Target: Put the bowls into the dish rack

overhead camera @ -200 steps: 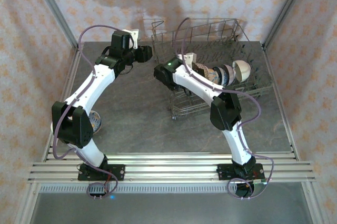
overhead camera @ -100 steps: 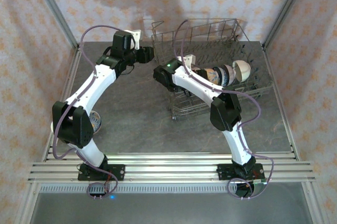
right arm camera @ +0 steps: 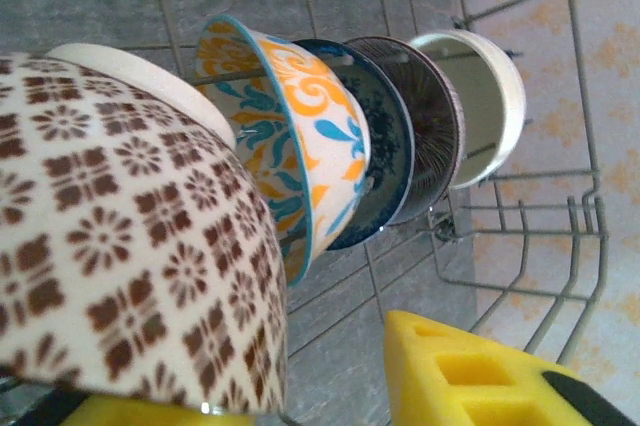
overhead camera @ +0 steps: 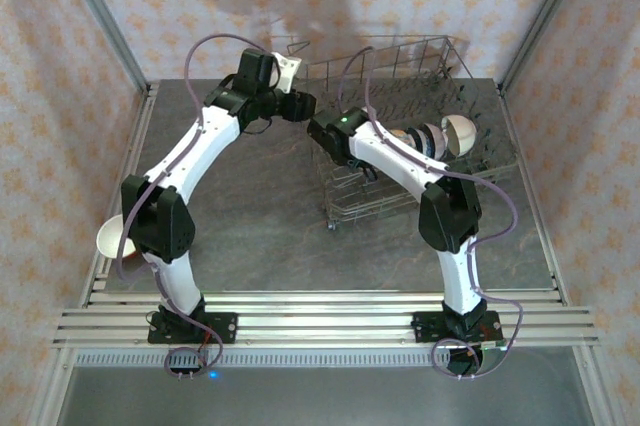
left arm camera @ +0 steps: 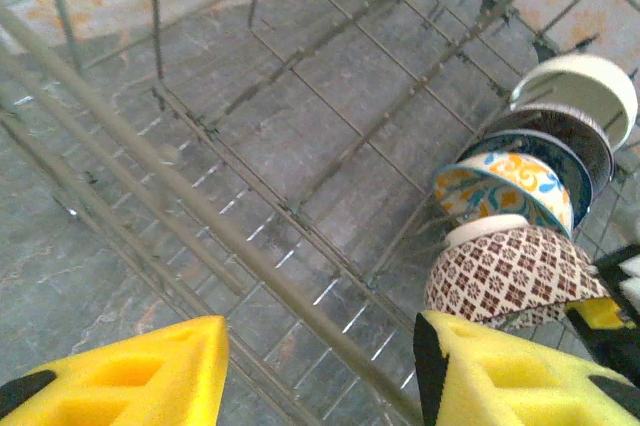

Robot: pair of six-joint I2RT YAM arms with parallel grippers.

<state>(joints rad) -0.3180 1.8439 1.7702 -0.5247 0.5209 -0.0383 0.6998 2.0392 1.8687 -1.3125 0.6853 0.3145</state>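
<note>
Left gripper [left arm camera: 320,371]: jaws apart, nothing between the yellow pads [left arm camera: 130,376]. It hangs over the rim wire at the left end of the dish rack [overhead camera: 425,46], and the row of bowls lies off to its right, apart from it. Right gripper [right arm camera: 280,386]: inside the rack at the left end of that row. Jaws apart. The one pad in clear view stands off from the brown patterned bowl [right arm camera: 120,236], with bare rack floor between them, so no clamp on it. That bowl sits closest to the gripper. Behind it, on edge between the wires and packed close, stand a yellow and blue bowl [right arm camera: 290,136], a dark blue bowl [right arm camera: 385,161], a dark striped bowl [right arm camera: 435,126] and a cream bowl [right arm camera: 495,111] farthest off. One pale bowl [overhead camera: 108,239] sits on the table [overhead camera: 260,236] at its left edge, partly behind the left arm's elbow, well apart from both grippers.
</note>
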